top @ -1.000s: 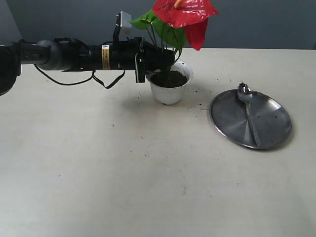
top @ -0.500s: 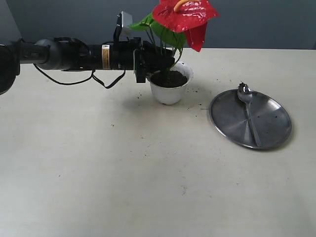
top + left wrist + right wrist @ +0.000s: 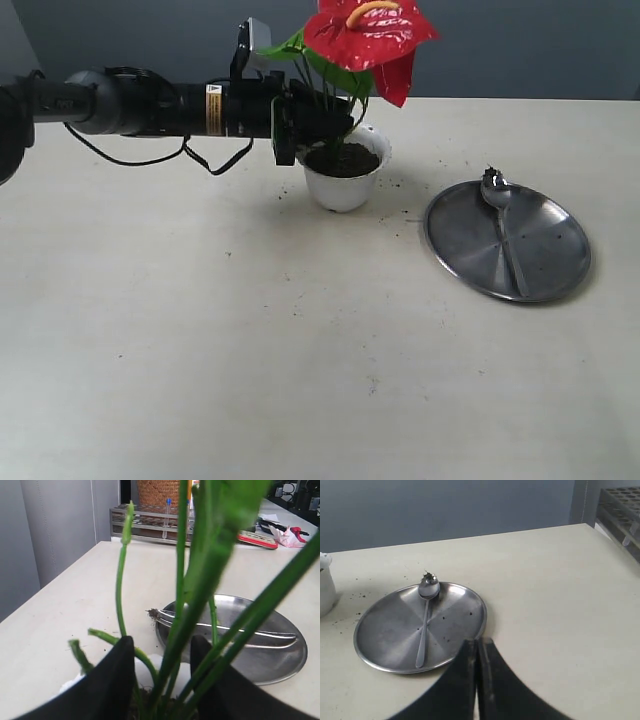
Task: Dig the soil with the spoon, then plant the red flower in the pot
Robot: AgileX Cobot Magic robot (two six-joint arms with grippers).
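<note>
Your items, as the exterior view shows them:
- Pot (image 3: 343,185): white, scalloped rim, upright.
- Soil (image 3: 343,160): dark, crumbly, filling the pot almost to its rim.
- Red flower (image 3: 370,30): glossy bloom, green leaves, thin stems, standing upright in that soil.
- Spoon (image 3: 503,225): silver, flat on a steel plate (image 3: 560,250) at the pot's 3 o'clock, bowl towards 12, handle towards 6.

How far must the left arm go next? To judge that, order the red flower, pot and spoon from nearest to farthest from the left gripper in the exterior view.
1. red flower: its stems stand between the fingers of the left gripper.
2. pot: just beneath the gripper.
3. spoon: far off to the right, lying on the steel plate.
</note>
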